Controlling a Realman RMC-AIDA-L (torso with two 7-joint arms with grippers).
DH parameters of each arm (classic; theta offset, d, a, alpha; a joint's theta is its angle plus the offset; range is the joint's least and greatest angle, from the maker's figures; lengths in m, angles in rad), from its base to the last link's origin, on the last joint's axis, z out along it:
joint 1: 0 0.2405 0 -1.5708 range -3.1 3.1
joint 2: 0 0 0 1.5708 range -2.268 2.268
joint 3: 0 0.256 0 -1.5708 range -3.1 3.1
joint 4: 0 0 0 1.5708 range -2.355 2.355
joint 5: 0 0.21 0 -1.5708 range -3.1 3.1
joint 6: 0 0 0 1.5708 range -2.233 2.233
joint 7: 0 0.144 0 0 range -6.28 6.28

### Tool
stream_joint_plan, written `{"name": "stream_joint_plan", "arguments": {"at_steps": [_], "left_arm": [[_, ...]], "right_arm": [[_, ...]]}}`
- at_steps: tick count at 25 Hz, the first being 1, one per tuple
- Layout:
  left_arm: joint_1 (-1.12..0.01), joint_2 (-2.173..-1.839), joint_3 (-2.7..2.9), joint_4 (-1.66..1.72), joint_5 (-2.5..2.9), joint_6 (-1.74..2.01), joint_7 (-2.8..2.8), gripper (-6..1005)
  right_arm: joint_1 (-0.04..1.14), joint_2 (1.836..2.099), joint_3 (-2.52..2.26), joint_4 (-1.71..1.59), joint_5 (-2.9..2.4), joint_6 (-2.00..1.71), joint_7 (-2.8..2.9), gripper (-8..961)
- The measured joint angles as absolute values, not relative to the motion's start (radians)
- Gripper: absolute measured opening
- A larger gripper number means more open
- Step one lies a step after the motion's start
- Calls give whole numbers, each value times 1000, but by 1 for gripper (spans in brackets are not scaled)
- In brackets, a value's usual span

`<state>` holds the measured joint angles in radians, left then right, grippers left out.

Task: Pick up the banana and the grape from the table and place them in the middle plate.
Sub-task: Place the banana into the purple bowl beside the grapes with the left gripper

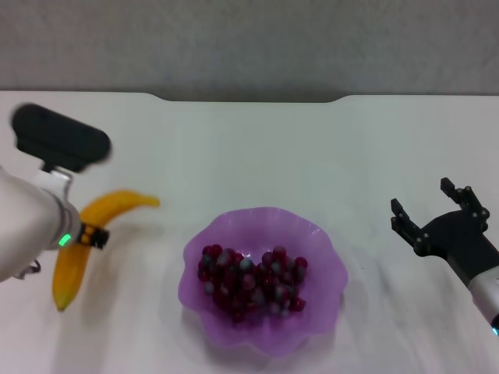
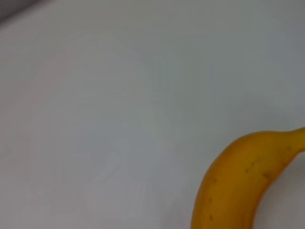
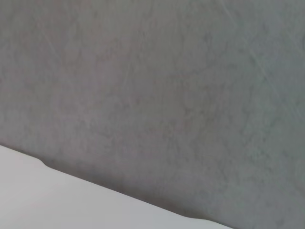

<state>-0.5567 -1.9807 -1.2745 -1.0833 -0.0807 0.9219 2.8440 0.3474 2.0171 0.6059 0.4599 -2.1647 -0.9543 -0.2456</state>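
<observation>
The banana (image 1: 78, 249) is yellow-orange and is held slanted above the table's left. My left gripper (image 1: 92, 234) is shut across its middle. The banana also fills the corner of the left wrist view (image 2: 233, 186), with white table behind it. The grape bunch (image 1: 251, 284) lies inside the purple scalloped middle plate (image 1: 327, 265) at the centre front. My right gripper (image 1: 421, 196) is open and empty, to the right of the plate, well apart from it.
The white table (image 1: 257, 148) has a notched far edge, with a grey wall (image 3: 152, 95) behind it. The left arm's black wrist block (image 1: 62, 140) stands above the banana.
</observation>
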Motion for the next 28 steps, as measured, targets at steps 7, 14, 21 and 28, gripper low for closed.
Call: {"name": "stream_joint_plan", "arguments": {"at_steps": [7, 14, 21, 28], "left_arm": [[-313, -2022, -1337, -1379, 55, 739, 2843, 519], [-148, -2038, -1301, -1407, 20, 343, 2821, 528], [-32, -2032, -1217, -1404, -11, 44, 2759, 537], [30, -2021, -1090, -1671, -15, 284, 2723, 545]], "right_arm": [[348, 2017, 606, 458, -2164, -948, -245, 862], [351, 2017, 606, 455, -2164, -945, -245, 862], [351, 2017, 594, 454, -2163, -944, -245, 862], [347, 2017, 593, 453, -2163, -943, -245, 862]]}}
